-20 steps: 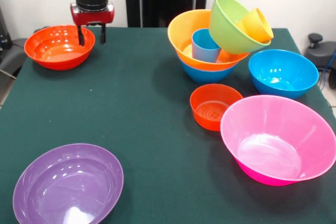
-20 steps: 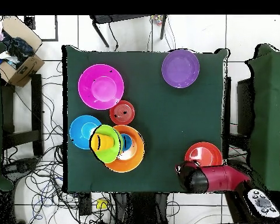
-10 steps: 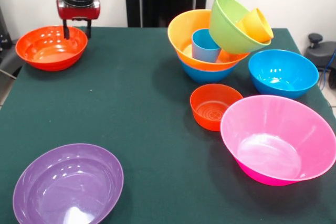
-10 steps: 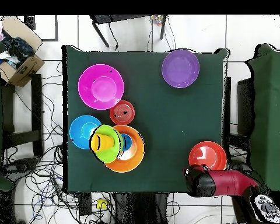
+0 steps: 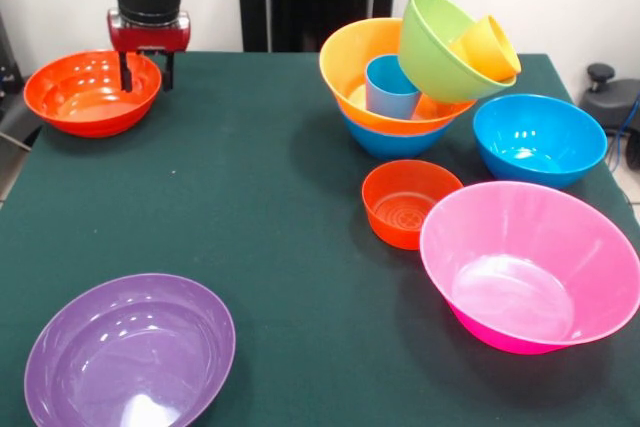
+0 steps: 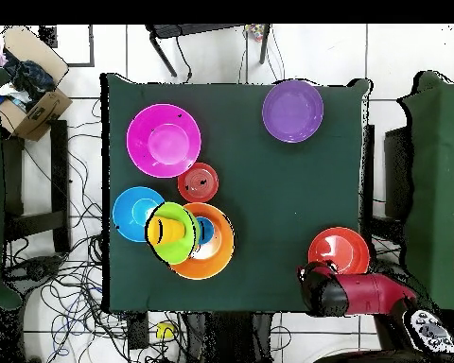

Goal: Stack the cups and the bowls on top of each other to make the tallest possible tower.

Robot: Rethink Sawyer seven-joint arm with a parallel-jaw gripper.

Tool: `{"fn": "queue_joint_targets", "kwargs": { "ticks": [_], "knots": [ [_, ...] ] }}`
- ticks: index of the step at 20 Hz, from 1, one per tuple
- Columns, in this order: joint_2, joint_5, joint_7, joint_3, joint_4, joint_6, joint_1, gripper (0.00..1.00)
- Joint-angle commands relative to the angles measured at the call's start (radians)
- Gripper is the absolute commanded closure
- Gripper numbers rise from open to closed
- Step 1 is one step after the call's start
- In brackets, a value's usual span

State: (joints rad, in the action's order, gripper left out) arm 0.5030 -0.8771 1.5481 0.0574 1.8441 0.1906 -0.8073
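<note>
I hold the gripper [image 5: 147,69], fingers open at the near rim of the red-orange bowl [image 5: 88,93] at the table edge; next move: lift and carry it to the tower [image 5: 420,72] across the table

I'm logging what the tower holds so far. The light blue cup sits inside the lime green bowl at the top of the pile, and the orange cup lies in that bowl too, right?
Not quite. The light blue cup stands in the orange bowl lower in the tower, beside the tilted lime green bowl, not inside it. The front view shows this. The orange cup does lie in the lime green bowl.
</note>
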Motion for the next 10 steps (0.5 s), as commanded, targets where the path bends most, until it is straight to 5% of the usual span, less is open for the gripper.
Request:
{"fn": "queue_joint_targets", "kwargs": {
  "ticks": [1, 6, 7, 10],
  "knots": [
    [-0.058, -0.068, 0.019, 0.119, -0.097, -0.104, -0.006, 0.0],
    [-0.077, -0.061, 0.028, 0.107, -0.12, -0.113, 0.018, 0.0],
    [-0.077, -0.068, 0.009, 0.125, -0.114, -0.115, 0.008, 1.0],
    [-0.072, -0.064, 0.029, 0.131, -0.111, -0.149, 0.005, 1.0]
  ]
}}
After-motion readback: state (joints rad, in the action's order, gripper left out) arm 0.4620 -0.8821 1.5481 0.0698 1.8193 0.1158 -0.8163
